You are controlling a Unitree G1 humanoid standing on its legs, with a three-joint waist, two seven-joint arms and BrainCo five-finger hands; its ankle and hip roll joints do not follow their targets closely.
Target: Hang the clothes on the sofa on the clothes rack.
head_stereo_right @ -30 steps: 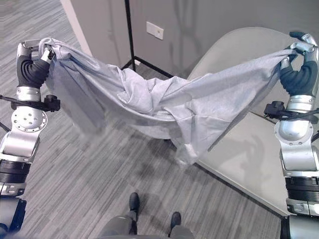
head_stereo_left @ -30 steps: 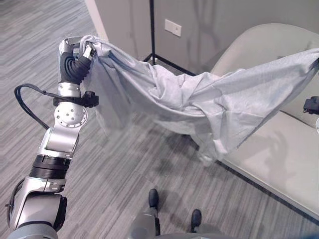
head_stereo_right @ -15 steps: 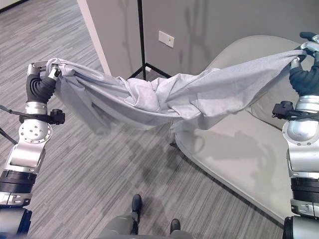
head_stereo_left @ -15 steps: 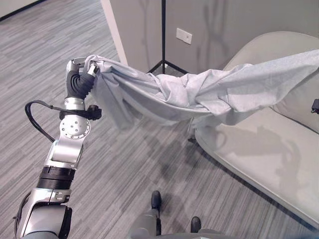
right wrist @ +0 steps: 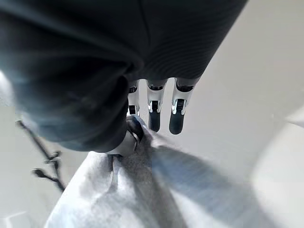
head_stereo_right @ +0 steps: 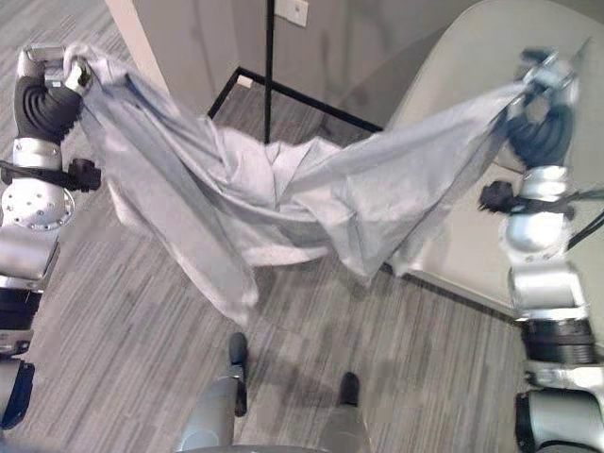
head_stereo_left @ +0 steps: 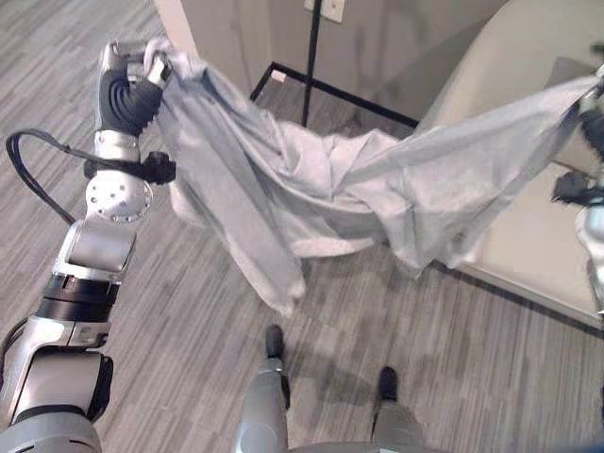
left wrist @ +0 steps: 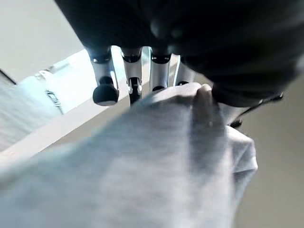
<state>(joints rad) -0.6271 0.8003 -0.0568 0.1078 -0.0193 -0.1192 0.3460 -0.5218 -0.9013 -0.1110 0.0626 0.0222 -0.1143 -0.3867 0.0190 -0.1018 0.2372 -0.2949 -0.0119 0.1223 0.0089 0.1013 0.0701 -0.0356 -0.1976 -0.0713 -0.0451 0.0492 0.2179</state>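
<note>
I see my left hand (head_stereo_left: 142, 71) at ten o'clock and right hand (head_stereo_right: 538, 80) at two, fingers clenched on the grey garment (head_stereo_right: 283, 189) sagging between them above the floor (head_stereo_right: 142, 311), sofa (head_stereo_right: 453, 57) behind.

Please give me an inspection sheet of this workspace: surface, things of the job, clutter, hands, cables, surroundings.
Surface: grey striped floor, under the hanging cloth.
Job's things: grey garment stretched between both hands, sagging in the middle, its lowest folds hanging above the floor. Beige sofa behind it on the right. Black rack pole with black base bars on the floor.
Clutter: nothing seen.
Hands: left hand shut on one garment end; right hand shut on the other end.
Cables: a black cable on each arm.
Surroundings: grey wall with a white outlet plate.
</note>
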